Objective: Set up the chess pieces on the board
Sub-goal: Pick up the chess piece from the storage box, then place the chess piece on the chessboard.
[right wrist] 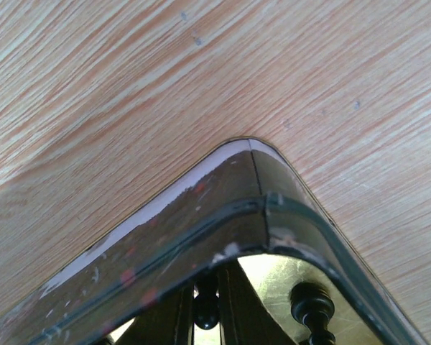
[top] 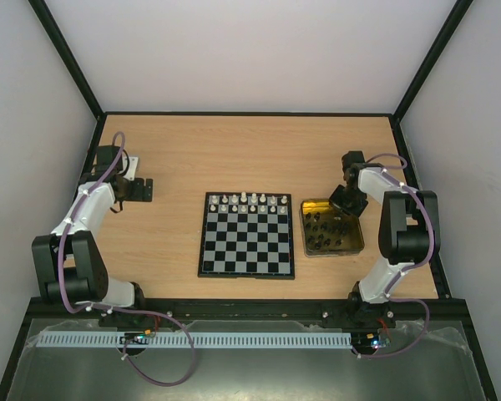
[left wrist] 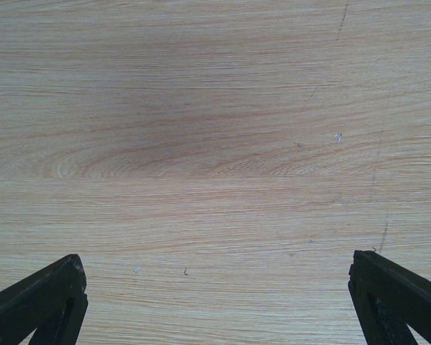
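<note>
Currently, the board (top: 246,238) carries white chess pieces (top: 249,200) on its two far rows. Just right of the board, a gold tray (top: 356,241) holds the black chess pieces (top: 321,226). The right gripper (top: 344,200) sits over the tray's far edge. Its fingers (right wrist: 237,320) stand narrowly apart with one black piece (right wrist: 206,305) in the gap; whether they clamp it cannot be determined. Well left of the board, the left gripper (top: 140,190) is spread wide over bare table (left wrist: 215,144).

A robot lab cell. Plain white walls (top: 259,50) in a black frame (top: 67,60) enclose a wooden table (top: 234,150) edged by a cable duct (top: 192,341).
</note>
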